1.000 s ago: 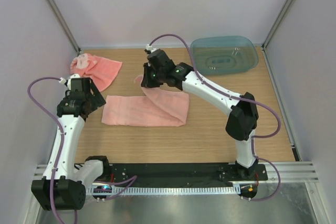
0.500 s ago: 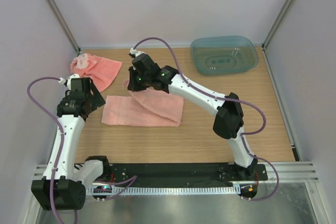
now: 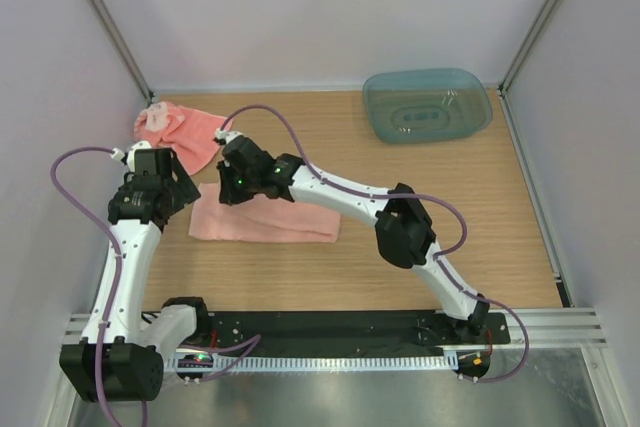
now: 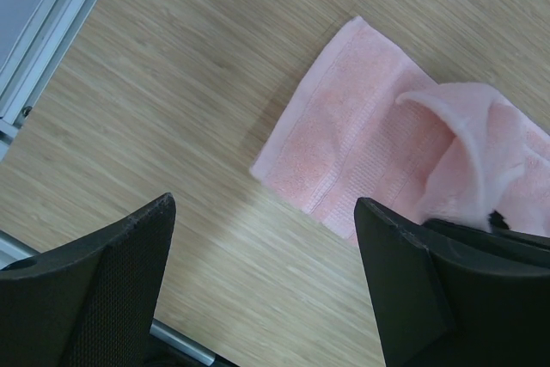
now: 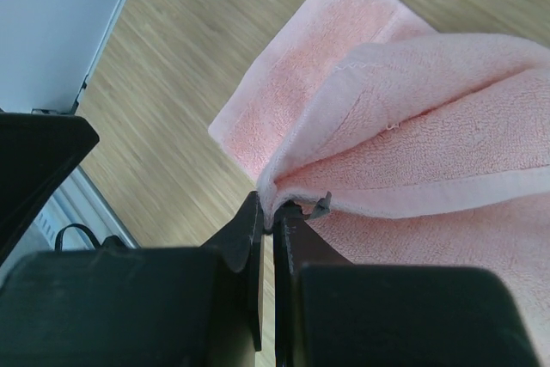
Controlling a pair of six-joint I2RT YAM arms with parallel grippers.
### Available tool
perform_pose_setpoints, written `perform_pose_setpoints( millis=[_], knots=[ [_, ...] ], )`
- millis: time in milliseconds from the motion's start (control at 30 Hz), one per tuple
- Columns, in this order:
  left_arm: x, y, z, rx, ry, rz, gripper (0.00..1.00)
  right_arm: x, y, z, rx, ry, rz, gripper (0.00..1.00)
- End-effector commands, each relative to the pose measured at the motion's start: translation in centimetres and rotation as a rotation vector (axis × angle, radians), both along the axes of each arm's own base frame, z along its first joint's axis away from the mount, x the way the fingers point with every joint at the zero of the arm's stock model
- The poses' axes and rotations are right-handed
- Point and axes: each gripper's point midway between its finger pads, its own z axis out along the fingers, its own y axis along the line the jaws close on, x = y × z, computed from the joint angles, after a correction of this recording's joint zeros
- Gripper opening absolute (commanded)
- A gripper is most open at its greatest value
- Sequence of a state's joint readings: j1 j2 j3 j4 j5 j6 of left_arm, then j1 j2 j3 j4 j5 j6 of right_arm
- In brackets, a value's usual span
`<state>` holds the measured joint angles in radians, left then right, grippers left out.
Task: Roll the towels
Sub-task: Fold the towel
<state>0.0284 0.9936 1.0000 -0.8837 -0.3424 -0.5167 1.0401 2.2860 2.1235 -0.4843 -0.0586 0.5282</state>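
Clearly, my right gripper (image 5: pixel 268 221) was clamped on a corner of the towel (image 3: pixel 290 222) lying left of centre, lifted over itself to start a roll; my left gripper (image 4: pixel 265 212) hung open beside it, free to pin.

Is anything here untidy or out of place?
Yes. One towel lies crumpled in a heap at the far left of the table, not flat. The other towel lies flat, one end lifted by the right gripper, jaws shut.

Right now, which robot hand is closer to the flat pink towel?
Right. The right gripper is pinching a folded-over edge of the flat towel. The left gripper hangs open by the towel's left end, not touching it.
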Motion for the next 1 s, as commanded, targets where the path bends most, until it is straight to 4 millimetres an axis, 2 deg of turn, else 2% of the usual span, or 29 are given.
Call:
perform_pose_setpoints(
  millis=[0,133,200,233,333,367,400,433,467,500,567,600,633,733,833,867,900,933,967],
  knots=[
    [0.3,0.5,1.2,0.017,-0.051,0.027,0.85,-0.2,3.3,4.5,0.162,-0.073,0.039,0.01],
    [0.3,0.7,1.2,0.024,-0.047,0.035,0.86,-1.0,4.6,4.5,0.197,-0.089,0.058,0.01],
    [0.3,0.8,1.1,0.027,-0.042,0.037,0.86,-1.5,5.0,3.6,0.2,-0.076,0.08,0.01],
    [0.3,0.8,1.1,0.028,-0.041,0.038,0.85,-1.7,5.5,2.4,0.195,-0.066,0.091,0.01],
    [0.3,0.9,1.0,0.029,-0.036,0.041,0.85,-2.4,5.8,-0.6,0.165,-0.02,0.119,0.16],
    [0.3,0.9,1.0,0.029,-0.034,0.042,0.85,-2.7,6.0,-2.5,0.144,0.002,0.126,0.28],
    [0.3,0.9,0.9,0.029,-0.033,0.041,0.85,-3.1,6.1,-3.4,0.135,0.014,0.133,0.35],
    [0.3,0.9,0.9,0.031,-0.031,0.042,0.86,-3.5,6.4,-3.9,0.14,0.03,0.155,0.45],
    [0.3,0.9,0.9,0.032,-0.031,0.042,0.85,-3.9,6.7,-5.2,0.128,0.043,0.167,0.49],
    [0.3,1.1,0.9,0.038,-0.029,0.048,0.86,-4.1,6.9,-5.2,0.133,0.053,0.174,0.52],
    [0.2,1.2,0.9,0.04,-0.025,0.052,0.86,-4.8,7.1,-5.1,0.149,0.071,0.205,0.65],
    [0.2,1.2,0.8,0.042,-0.022,0.053,0.86,-4.9,7.1,-4.4,0.166,0.065,0.209,0.71],
    [0.2,1.3,0.7,0.044,-0.017,0.056,0.86,-5.1,7.0,-3.7,0.179,0.056,0.216,0.85],
    [0.2,1.4,0.6,0.044,-0.012,0.062,0.86,-5.0,6.0,-0.4,0.213,0.005,0.213,0.95],
    [0.2,1.4,0.4,0.042,-0.004,0.064,0.86,-4.8,4.1,3.6,0.253,-0.033,0.184,1.0],
    [0.2,1.3,0.4,0.039,-0.005,0.059,0.86,-4.2,3.3,4.6,0.266,-0.036,0.169,1.0],
    [0.2,1.3,0.3,0.038,-0.002,0.057,0.86,-4.0,2.5,4.5,0.261,-0.028,0.16,1.0],
    [0.3,1.2,0.4,0.037,-0.005,0.055,0.85,-4.0,1.5,7.2,0.301,-0.042,0.15,1.0],
    [0.4,1.0,0.3,0.026,-0.004,0.048,0.85,-3.1,0.4,7.9,0.307,-0.041,0.129,1.0]
  ],
)
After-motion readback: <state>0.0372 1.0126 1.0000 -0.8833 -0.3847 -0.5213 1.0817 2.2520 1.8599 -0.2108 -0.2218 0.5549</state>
